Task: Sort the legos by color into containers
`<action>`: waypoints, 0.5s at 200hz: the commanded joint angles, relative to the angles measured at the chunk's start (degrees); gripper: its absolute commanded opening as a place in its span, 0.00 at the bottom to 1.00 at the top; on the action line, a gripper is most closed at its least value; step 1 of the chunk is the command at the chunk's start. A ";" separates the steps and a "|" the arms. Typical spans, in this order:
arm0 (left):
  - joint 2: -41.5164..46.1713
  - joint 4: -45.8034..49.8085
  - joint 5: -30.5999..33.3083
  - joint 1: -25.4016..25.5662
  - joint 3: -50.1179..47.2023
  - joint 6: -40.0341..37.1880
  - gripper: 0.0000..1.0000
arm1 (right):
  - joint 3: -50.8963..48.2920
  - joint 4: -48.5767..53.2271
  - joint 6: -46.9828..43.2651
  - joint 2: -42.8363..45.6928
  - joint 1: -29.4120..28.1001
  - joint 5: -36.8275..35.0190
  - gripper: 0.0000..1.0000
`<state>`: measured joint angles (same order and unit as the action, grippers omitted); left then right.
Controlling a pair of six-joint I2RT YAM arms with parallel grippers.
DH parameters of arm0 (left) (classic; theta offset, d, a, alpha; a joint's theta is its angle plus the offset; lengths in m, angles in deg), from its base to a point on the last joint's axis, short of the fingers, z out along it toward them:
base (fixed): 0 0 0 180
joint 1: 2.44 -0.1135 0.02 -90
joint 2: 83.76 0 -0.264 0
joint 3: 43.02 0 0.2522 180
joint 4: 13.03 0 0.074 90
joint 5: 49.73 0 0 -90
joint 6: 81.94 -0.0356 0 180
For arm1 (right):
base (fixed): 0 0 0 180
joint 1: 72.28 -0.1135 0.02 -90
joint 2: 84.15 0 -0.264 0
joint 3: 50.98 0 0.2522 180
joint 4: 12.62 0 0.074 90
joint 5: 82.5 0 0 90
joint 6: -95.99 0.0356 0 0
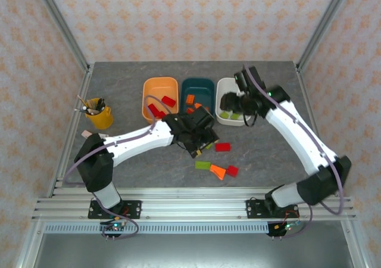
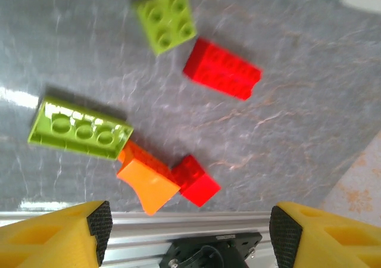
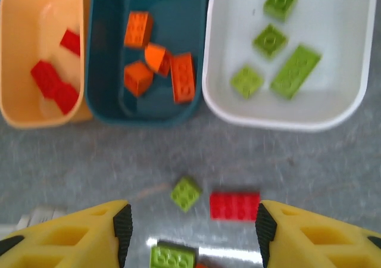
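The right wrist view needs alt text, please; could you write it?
Three tubs hold sorted bricks: red in the light orange tub, orange in the dark teal tub, yellow-green in the white tub. A green square brick and a red oblong brick lie loose on the grey table beyond the open tool.

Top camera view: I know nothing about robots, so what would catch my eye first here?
Three tubs stand in a row at the far side: the light orange tub holds red bricks, the teal tub orange bricks, the white tub green bricks. A few loose bricks lie mid-table, and a yellow cup of pens stands at the left.
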<state>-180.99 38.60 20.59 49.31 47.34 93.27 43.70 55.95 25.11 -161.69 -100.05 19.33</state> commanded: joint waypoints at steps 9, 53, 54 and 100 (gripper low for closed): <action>-2.23 1.32 0.31 3.18 -1.80 12.96 0.74 | -11.49 3.14 4.75 10.19 -2.94 2.26 0.59; -8.50 5.30 3.45 4.81 7.07 9.03 0.72 | -16.94 9.03 9.33 24.46 -3.39 -1.29 0.59; -8.76 5.60 3.57 4.83 7.51 8.67 0.72 | -16.94 9.15 9.43 24.72 -3.41 -1.42 0.59; -18.52 10.03 5.97 4.86 16.98 4.31 0.75 | -17.12 10.41 11.39 29.90 -3.38 -4.06 0.60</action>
<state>-197.08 44.00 22.97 53.88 62.36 98.51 27.00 64.12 34.44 -132.23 -103.26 18.20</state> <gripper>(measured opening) 0.733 0.601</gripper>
